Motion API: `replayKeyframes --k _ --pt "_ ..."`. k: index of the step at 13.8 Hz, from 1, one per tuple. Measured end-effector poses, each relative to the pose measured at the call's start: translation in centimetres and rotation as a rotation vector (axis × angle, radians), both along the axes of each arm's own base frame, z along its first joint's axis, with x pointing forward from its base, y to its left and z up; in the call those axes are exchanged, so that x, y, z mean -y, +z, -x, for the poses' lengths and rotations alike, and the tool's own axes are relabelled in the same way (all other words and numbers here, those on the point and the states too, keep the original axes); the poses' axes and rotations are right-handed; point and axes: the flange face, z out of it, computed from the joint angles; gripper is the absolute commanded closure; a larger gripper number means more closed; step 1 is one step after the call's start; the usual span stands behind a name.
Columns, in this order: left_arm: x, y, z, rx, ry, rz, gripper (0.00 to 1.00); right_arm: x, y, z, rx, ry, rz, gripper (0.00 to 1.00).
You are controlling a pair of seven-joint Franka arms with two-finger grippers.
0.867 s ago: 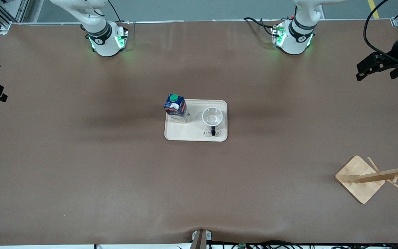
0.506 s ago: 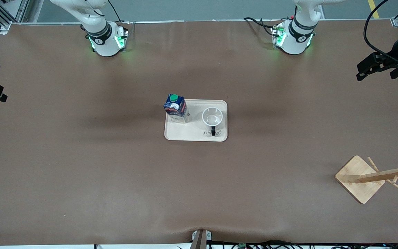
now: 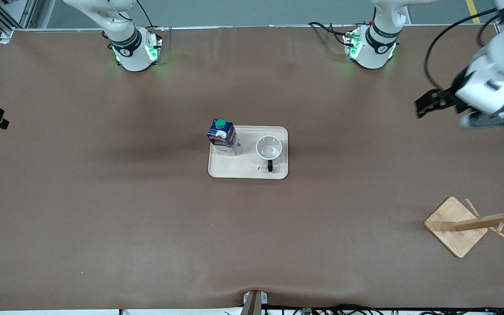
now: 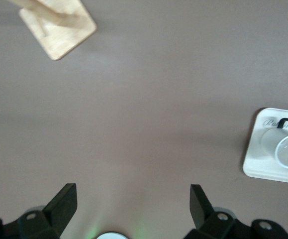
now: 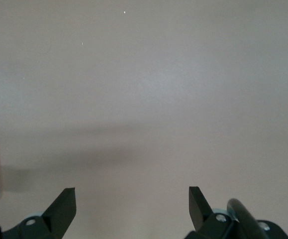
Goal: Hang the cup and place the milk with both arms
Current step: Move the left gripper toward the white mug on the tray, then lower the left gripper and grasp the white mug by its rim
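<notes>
In the front view, the left gripper [image 3: 427, 106], jaws apart and empty, has swung inward from the table's edge toward the white mug with a black handle [image 3: 269, 148] and the dark blue milk carton with a green cap [image 3: 222, 137] on the cream rectangular tray [image 3: 247, 173]; its reach has probably begun. The left wrist view shows the mug at three o'clock and the bamboo peg rack [image 4: 59, 27] at eleven. In the right wrist view the right gripper [image 5: 132, 209] waits spread over bare brown table.

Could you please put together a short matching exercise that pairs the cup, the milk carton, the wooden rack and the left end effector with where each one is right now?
Things:
1. cup
2. milk carton
3. wooden mug rack
4. left end effector

Places:
A. on the brown table, at the left arm's end
B. on the tray, its end toward the right arm
C. in the air over bare table, open
D. on the tray, its end toward the left arm

Pairs: 1-D, 2-B, 3-A, 4-C
</notes>
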Motion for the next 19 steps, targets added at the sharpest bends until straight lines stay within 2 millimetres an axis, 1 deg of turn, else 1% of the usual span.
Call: replayKeyframes --k 2,6,8,11,13,14,16,18,19 --pt "3.9 -3.0 -0.6 -0.002 -0.01 0.012 0.0 0.0 0.0 0.0 0.0 -0.001 0.0 0.0" --pt "10.2 -9.7 -0.8 -0.007 -0.023 0.038 0.0 0.1 0.0 0.0 0.0 -0.001 0.0 0.0" --pt "13.6 -13.3 -0.1 0.006 0.0 0.052 0.0 0.1 0.0 0.0 0.0 -0.001 0.0 0.0" --pt "18.5 -18.4 2.3 -0.007 0.036 0.057 0.0 0.1 0.0 0.0 0.0 -0.002 0.0 0.0" --pt "20.9 -21.2 3.4 -0.014 0.034 0.067 0.0 0.1 0.0 0.0 0.0 -0.002 0.0 0.0" --pt "21.9 -22.5 3.8 -0.022 0.033 0.071 0.04 0.1 0.0 0.0 0.0 -0.001 0.0 0.0" --pt "23.5 -24.7 4.3 -0.034 0.019 0.082 0.06 0.0 0.0 0.0 0.0 -0.001 0.0 0.0" --pt "25.0 -26.8 4.6 -0.034 0.005 0.101 0.16 0.0 0.0 0.0 0.0 -0.001 0.0 0.0" --pt "25.7 -27.8 4.8 -0.037 -0.001 0.109 0.17 0.0 0.0 0.0 0.0 -0.001 0.0 0.0"
